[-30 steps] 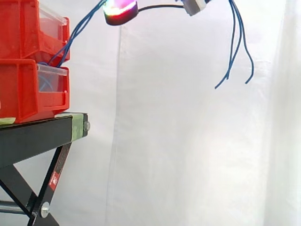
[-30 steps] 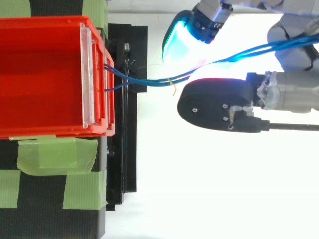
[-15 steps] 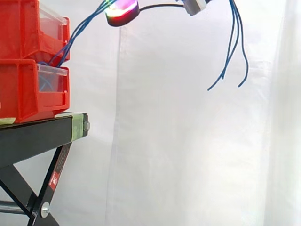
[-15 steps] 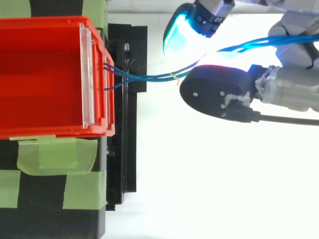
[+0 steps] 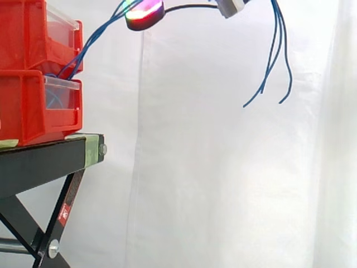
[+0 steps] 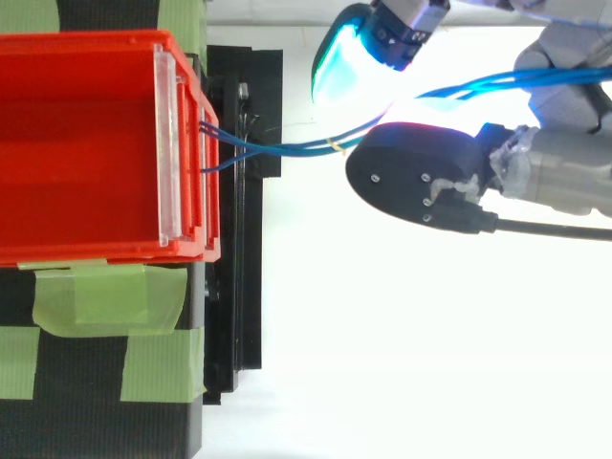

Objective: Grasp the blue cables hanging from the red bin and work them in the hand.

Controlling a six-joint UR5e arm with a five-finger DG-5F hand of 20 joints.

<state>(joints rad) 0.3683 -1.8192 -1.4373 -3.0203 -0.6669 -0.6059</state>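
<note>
Pinched in the robot hand (image 6: pixel 421 174): blue cables (image 6: pixel 287 148), caught between a cyan-glowing fingertip (image 6: pixel 337 69) and the dark-backed pad just beside it. Strung out from the front lip of the red bin (image 6: pixel 96 143), across the edge of the black stand (image 5: pixel 44 159), then slanting up to the glowing pad (image 5: pixel 144 13) at the top of the side view. Draped on past the hand, with free ends (image 5: pixel 268 71) dangling loose well to the right, touching nothing.

Held high, beside the stacked bins, reaching in from the right with fingers curled toward the bin front. Near the bin but apart from it.

Open air beneath the hand and beyond the stand's edge, with a white curtain (image 5: pixel 223 178) behind. Green tape (image 6: pixel 110 298) on the stand beside the bin.
</note>
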